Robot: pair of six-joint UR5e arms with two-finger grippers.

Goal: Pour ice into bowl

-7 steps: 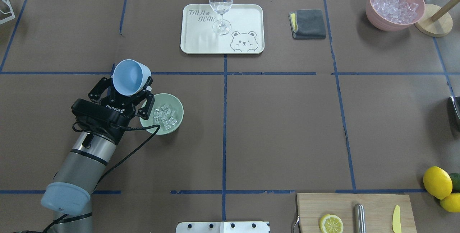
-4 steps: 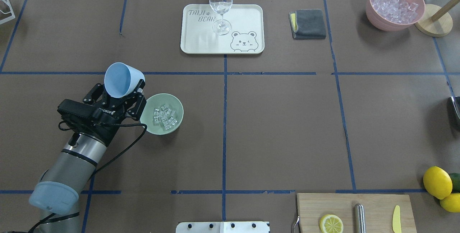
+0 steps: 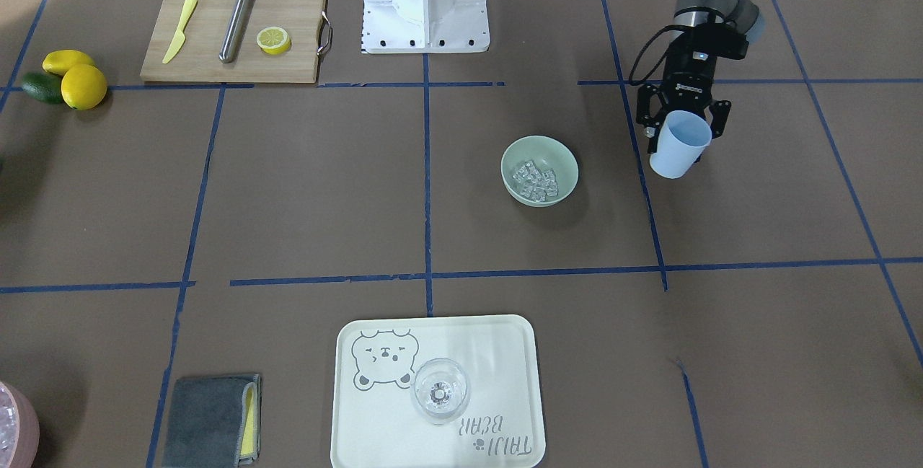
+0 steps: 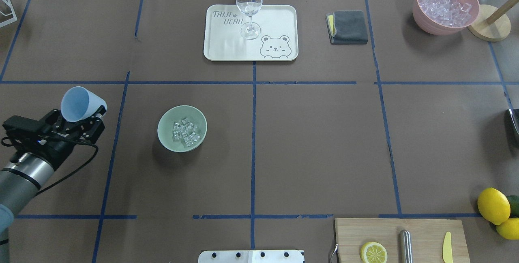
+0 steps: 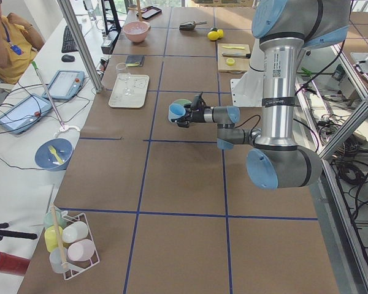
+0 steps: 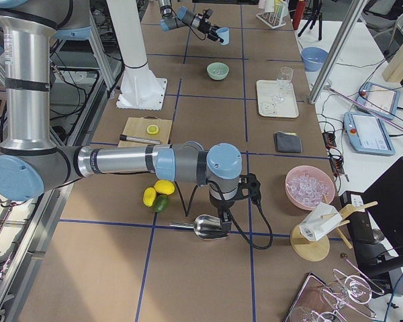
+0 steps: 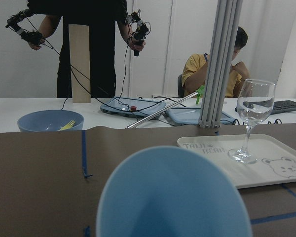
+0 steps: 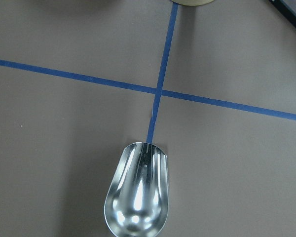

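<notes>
Legible text: one item only, on the tray.
We read "TAIJI BEAR" in grey capitals, with a small paw mark, on the cream tray at the table's far middle; the front-facing view shows the same lettering upside down.

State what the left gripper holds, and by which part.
The left gripper holds the blue cup, clamped across its side wall, one finger on each side.
</notes>
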